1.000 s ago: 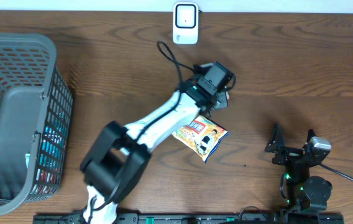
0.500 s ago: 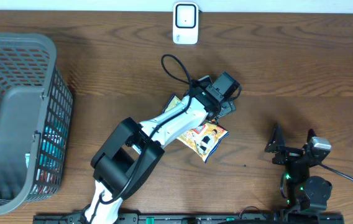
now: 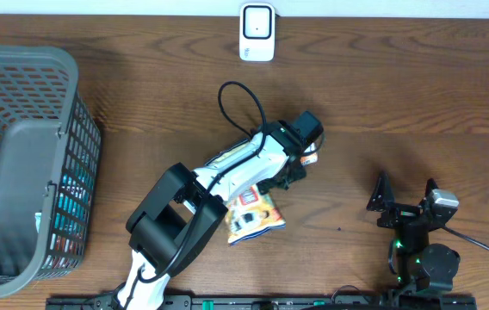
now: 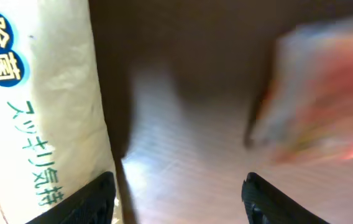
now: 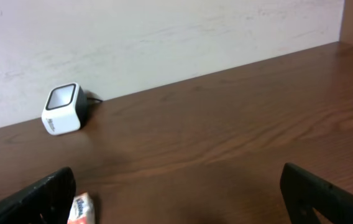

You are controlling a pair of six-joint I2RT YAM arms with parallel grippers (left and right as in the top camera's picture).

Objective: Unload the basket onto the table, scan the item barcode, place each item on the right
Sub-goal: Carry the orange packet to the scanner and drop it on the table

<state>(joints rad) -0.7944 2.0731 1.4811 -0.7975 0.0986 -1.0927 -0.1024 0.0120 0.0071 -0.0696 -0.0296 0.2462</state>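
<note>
Far left of the scanner (image 3: 256, 32), a grey mesh basket (image 3: 21, 164); straight below the scanner, the left arm (image 3: 227, 172) stretched across the table (image 3: 417, 95), left gripper (image 4: 179, 199) spread apart on nothing, a cream packet (image 4: 40, 112) with green print just beside it. Right gripper (image 5: 176, 186), below-right of the scanner, wide and holding nothing. Lower still, past the arm, flat on the table: the snack bag (image 3: 253, 215), orange-yellow with a white-and-black patch.

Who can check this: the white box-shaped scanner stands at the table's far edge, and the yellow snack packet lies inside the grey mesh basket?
No: the overhead view shows the yellow snack packet on the brown wooden table, outside the grey mesh basket. The rest is right.
</note>
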